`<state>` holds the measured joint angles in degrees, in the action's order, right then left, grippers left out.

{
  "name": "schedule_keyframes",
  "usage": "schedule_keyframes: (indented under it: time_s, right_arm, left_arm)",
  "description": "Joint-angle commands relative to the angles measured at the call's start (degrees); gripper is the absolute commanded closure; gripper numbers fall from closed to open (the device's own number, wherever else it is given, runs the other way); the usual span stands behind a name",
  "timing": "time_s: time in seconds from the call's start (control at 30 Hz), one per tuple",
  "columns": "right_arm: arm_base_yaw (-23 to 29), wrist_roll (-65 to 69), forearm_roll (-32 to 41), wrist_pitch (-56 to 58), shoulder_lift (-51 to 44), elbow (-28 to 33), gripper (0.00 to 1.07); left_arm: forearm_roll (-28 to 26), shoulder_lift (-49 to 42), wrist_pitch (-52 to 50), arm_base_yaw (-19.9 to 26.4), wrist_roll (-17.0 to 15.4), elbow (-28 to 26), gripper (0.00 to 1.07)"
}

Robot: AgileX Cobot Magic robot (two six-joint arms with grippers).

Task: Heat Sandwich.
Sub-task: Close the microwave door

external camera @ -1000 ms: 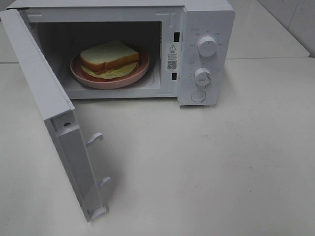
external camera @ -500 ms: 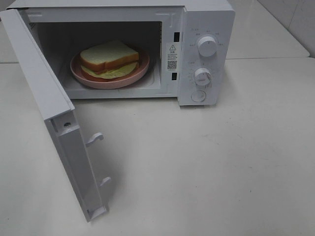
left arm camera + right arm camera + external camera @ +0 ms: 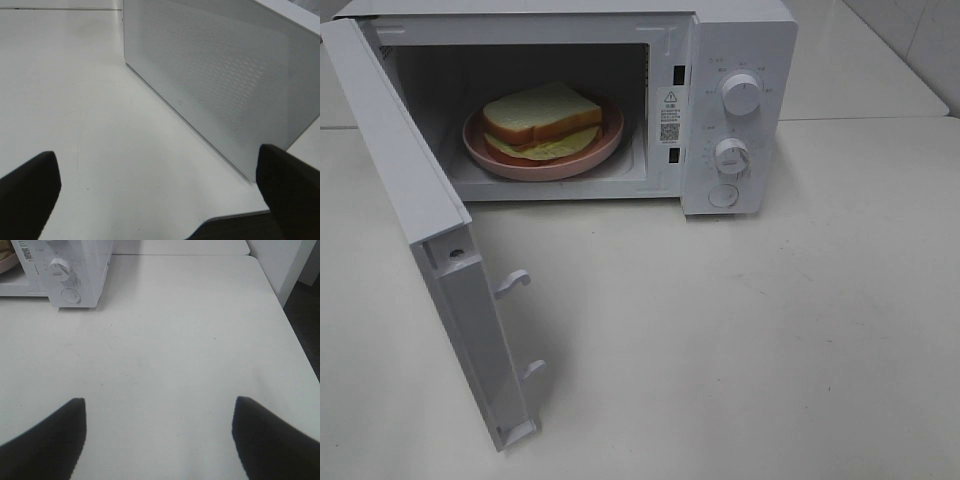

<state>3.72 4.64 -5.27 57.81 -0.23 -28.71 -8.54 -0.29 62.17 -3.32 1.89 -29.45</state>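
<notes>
Left claw jaws are spread wide, with nothing held between them. It is held low over the tabletop, near that surface's left edge, and is pointed at the perforated outer face of the open door, from which it is kept apart. The right claw is likewise set open and empty. It is held above the near part of the tabletop, close to the right edge, and is aimed along the surface toward the microwave, from which it is well apart.

The microwave is placed toward the far edge of the tabletop, left of the middle. Its door is swung fully outward on the left-hand hinge. The sandwich is located inside the cavity, laid flat on a pink plate. Two knobs are fitted one above the other on the control panel, with a round button below them.
</notes>
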Motion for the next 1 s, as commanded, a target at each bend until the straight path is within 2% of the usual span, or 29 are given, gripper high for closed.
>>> schedule_keyframes:
  time_s: [0.03, 1.0]
  right_arm:
    - [-0.2, -0.5, 0.0, -0.9, -1.5, 0.1, 0.31]
    - [-0.2, -0.5, 0.0, -0.9, -1.5, 0.1, 0.31]
  left_arm:
    - [-0.2, -0.6, -0.7, -0.3, 0.1, 0.0, 0.07]
    - [-0.2, -0.6, -0.7, -0.3, 0.1, 0.0, 0.07]
